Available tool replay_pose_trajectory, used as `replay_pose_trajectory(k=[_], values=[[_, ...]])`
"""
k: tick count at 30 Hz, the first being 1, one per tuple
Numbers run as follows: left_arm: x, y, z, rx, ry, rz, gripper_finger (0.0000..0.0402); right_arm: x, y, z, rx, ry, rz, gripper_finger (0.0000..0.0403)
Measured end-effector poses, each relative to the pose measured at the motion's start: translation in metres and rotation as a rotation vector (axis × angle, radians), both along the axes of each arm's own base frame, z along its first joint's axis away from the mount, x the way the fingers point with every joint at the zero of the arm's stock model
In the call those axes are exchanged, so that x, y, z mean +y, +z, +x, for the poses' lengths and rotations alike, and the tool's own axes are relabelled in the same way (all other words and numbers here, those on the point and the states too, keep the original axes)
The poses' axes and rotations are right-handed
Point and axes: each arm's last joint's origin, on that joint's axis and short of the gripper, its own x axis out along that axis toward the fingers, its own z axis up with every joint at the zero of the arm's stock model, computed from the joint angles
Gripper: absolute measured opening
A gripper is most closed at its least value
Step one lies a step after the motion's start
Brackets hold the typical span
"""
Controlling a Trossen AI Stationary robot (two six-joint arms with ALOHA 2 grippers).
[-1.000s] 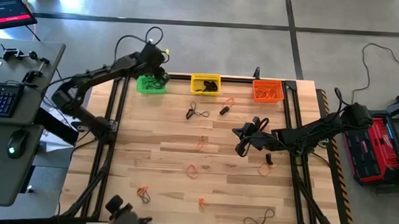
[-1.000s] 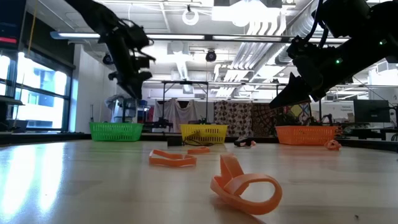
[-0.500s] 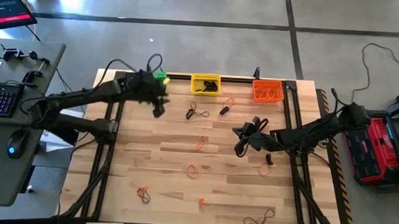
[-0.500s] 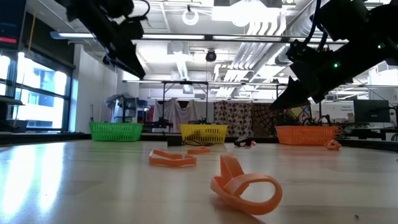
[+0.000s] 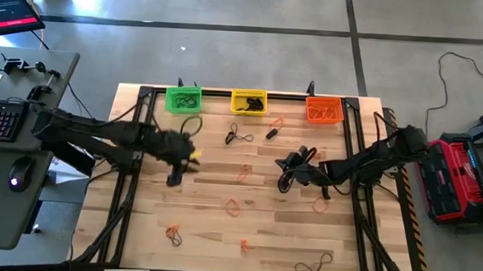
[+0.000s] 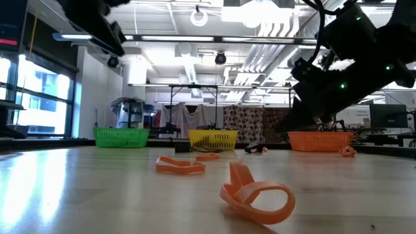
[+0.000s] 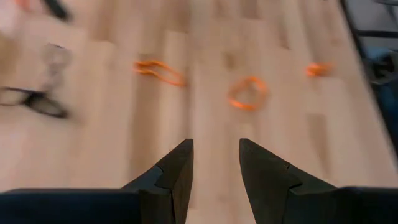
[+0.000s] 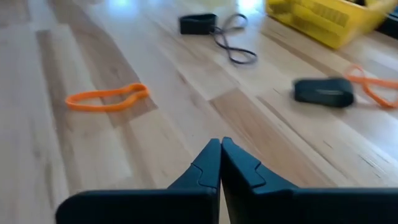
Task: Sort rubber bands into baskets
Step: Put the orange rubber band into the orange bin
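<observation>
Three baskets stand along the far edge: green, yellow and orange. Orange and black rubber bands lie scattered on the wooden table, among them a black one and orange ones. My left gripper hovers open and empty over the table's left middle; orange bands lie ahead of it. My right gripper hovers shut near the table's middle, above bare wood, with an orange band ahead of it.
More bands lie near the front edge: an orange and black pair, an orange one and a black one. Black frame rails run along the table's left and right sides. A desk with a keyboard stands to the left.
My left gripper has swung from above the green basket toward the table's near edge and now hovers over the left middle of the table. My right gripper has shifted a little toward the left and near edges. No band has moved.
</observation>
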Motion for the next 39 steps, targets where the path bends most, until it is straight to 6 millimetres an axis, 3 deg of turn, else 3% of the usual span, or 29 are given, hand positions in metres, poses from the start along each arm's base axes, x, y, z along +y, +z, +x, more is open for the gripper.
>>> replay_pose_trajectory(k=[11, 21, 26, 39], values=[[-0.088, -0.014, -0.017, 0.099, -0.137, -0.093, 0.0122, 0.011, 0.009, 0.009, -0.094, 0.179, -0.024, 0.0000], [-0.154, -0.062, -0.028, 0.324, -0.102, -0.113, 0.0122, 0.023, 0.011, 0.007, -0.113, 0.228, -0.038, 0.0000], [-0.167, -0.085, -0.027, 0.423, 0.021, -0.128, 0.0122, 0.023, 0.011, 0.007, -0.114, 0.229, -0.038, 0.0000], [-0.169, -0.123, -0.016, 0.556, 0.104, -0.045, 0.0122, 0.023, 0.011, 0.007, -0.114, 0.226, -0.037, 0.0000]])
